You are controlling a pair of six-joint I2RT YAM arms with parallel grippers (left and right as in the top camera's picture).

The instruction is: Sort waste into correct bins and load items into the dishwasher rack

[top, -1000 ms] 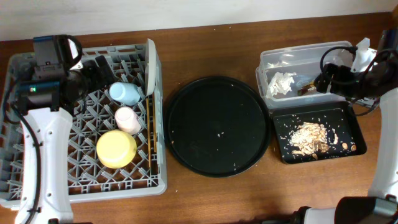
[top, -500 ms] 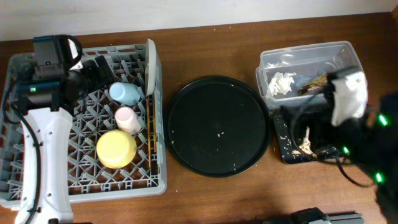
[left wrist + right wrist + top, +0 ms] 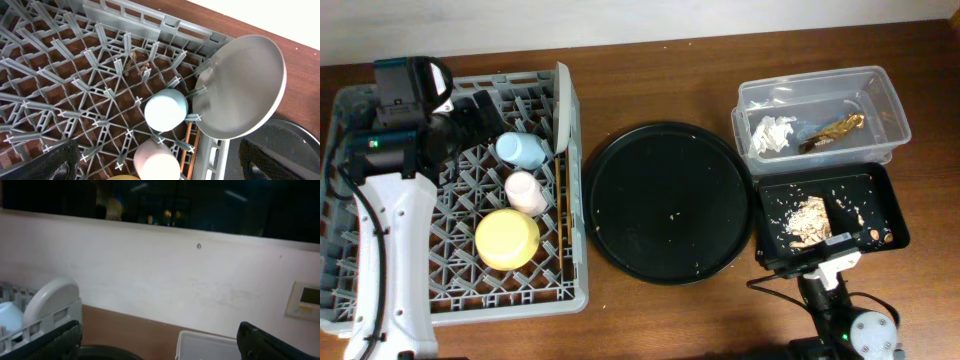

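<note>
The grey dishwasher rack (image 3: 380,290) holds a light-blue cup (image 3: 519,150), a pink cup (image 3: 526,192), a yellow bowl (image 3: 507,238), a pale plate (image 3: 562,108) on edge and chopsticks (image 3: 563,215). My left gripper (image 3: 475,112) hovers over the rack, open and empty; its view shows the blue cup (image 3: 166,109), pink cup (image 3: 156,161) and plate (image 3: 240,92). The clear tub (image 3: 885,100) holds the white napkin (image 3: 772,132) and gold-brown wrapper (image 3: 835,128). The black tray (image 3: 885,200) holds beige scraps (image 3: 808,218). My right gripper (image 3: 810,262) is open, empty, raised above the front part of the black tray.
A large round black tray (image 3: 670,200) with a few crumbs lies between the rack and the bins. The right wrist view faces the white back wall, with the gripper (image 3: 160,340) spread wide, the plate (image 3: 50,297) at left and the tub's rim (image 3: 200,336) below.
My right arm has pulled back from over the clear tub to above the front part of the small black tray. The wrapper now lies uncovered in the tub. My left arm has not moved.
</note>
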